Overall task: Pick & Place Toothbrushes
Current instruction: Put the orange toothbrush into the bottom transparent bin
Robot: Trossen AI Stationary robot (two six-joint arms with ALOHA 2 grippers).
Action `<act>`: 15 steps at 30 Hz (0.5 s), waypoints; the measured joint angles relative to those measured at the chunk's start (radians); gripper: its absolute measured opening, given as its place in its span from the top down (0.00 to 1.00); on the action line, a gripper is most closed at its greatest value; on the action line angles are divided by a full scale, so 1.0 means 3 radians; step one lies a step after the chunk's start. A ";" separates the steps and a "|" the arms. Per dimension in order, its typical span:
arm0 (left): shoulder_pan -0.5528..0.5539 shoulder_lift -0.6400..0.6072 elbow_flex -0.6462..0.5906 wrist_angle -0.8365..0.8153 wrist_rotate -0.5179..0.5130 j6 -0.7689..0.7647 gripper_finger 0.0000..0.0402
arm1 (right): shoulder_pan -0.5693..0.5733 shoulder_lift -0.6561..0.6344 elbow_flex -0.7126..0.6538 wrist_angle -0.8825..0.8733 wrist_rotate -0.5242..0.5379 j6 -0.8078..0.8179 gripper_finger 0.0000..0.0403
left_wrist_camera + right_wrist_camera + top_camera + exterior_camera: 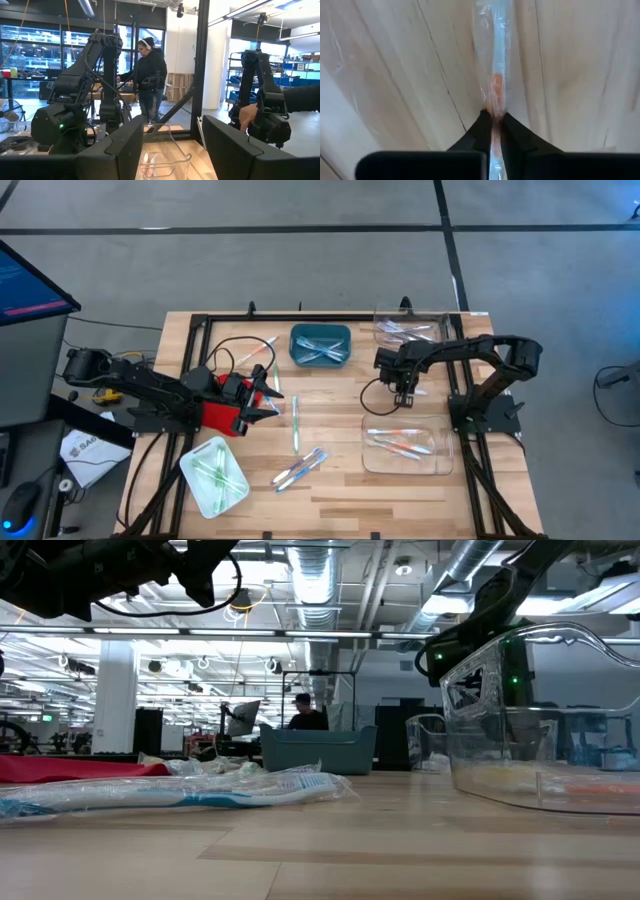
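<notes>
My right gripper [405, 396] points down at the wood between the two clear bins and is shut on an orange toothbrush in a clear wrapper [494, 80]. My left gripper [268, 394] waits open above the table's left half, its fingers wide apart [172, 150] with nothing between them. Loose toothbrushes lie flat on the wood: a green one [296, 422], blue ones [300, 468] [180, 795] and an orange one [262, 352]. My right gripper pinches the wrapped orange toothbrush between its two fingertips [481, 125], at the orange stretch of the stick [495, 102]. The fingers come from above, pointing down, and lie across the stick. The rest runs out along the wood; whether it is lifted clear I cannot tell.
A clear bin [405, 445] with orange toothbrushes sits near my right gripper, another clear bin [410, 328] at the far right. A blue bin [320, 345] stands far centre, a light-green tray [214, 475] near left. Black cables [230, 350] loop by the left arm. A person [150, 70] stands beyond the table.
</notes>
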 joint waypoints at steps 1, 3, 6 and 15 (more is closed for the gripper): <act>0.0000 0.0000 0.0000 0.0000 0.0000 0.0000 0.51 | 0.0013 -0.0002 0.0002 -0.0006 0.0001 0.0057 0.95; 0.0000 0.0000 0.0000 0.0001 0.0000 0.0000 0.51 | 0.0048 0.0002 0.0027 -0.0046 -0.0002 0.0146 0.94; 0.0000 0.0000 0.0000 0.0002 0.0000 0.0000 0.51 | 0.0138 0.0017 0.0140 -0.0184 -0.0051 0.0160 0.98; 0.0000 0.0000 0.0000 0.0003 0.0000 -0.0001 0.51 | 0.0276 0.0025 0.0688 -0.0700 0.0239 0.0132 1.00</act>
